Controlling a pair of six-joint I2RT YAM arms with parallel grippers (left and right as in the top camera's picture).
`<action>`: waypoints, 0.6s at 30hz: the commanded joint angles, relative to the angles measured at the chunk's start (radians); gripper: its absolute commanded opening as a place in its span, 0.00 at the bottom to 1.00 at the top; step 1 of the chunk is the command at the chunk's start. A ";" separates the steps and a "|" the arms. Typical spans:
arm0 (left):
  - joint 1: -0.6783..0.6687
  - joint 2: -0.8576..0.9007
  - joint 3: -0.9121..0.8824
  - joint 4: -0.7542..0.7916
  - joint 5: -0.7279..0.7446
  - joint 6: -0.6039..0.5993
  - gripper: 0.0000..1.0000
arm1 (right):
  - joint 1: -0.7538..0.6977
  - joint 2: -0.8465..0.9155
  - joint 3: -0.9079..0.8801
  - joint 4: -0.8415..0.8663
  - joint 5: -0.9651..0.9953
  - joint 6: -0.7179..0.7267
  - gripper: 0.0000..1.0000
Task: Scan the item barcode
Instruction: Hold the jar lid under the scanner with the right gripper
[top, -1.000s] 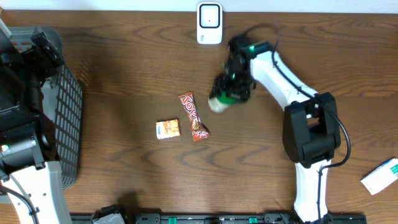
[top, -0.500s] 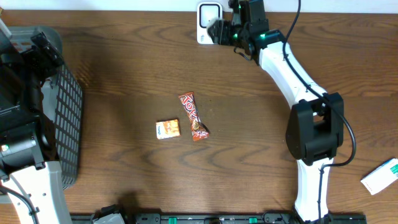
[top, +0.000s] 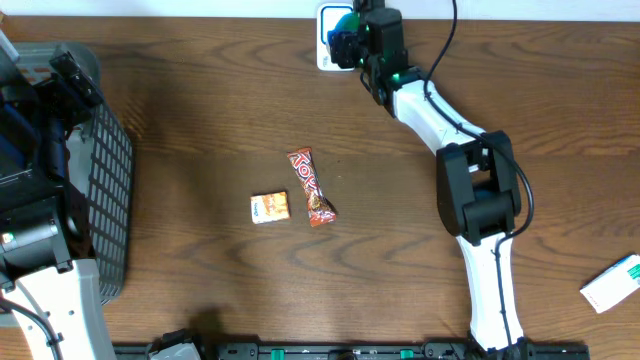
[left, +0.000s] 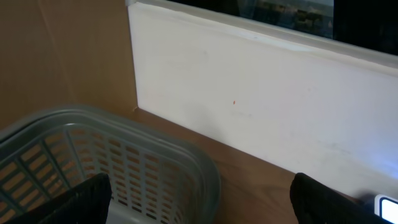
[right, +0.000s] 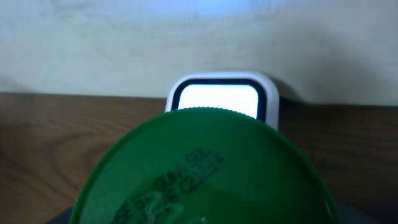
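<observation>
Right arm extending across brown wooden bench (top: 200, 120) to far edge. Right pincer (top: 352, 40) clamping round green-lidded container (right: 205, 168), holding it just before white barcode scanner (right: 217, 96), whose window is glowing. Left arm hanging over grey plastic basket (left: 124, 137), left pincer (left: 202, 200) gaping apart.

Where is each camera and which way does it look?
Overhead: above the table, facing straight down; left arm and right arm show.
Left wrist: on the left arm, facing over the basket toward a white wall; the open left gripper shows its fingertips.
Right wrist: facing the scanner; the green-lidded item held by the right gripper fills the lower middle of the view.
Shared: scanner in overhead and right wrist; basket in overhead and left wrist.
</observation>
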 joint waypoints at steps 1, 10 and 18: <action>-0.003 0.000 0.004 0.001 0.010 -0.008 0.91 | -0.009 -0.019 0.028 0.036 0.037 -0.017 0.65; -0.003 0.000 0.004 0.001 0.010 -0.008 0.91 | -0.009 -0.019 0.053 0.100 0.038 -0.017 0.64; -0.003 0.000 0.004 0.001 0.010 -0.008 0.91 | -0.008 -0.017 0.053 0.277 0.043 -0.017 0.65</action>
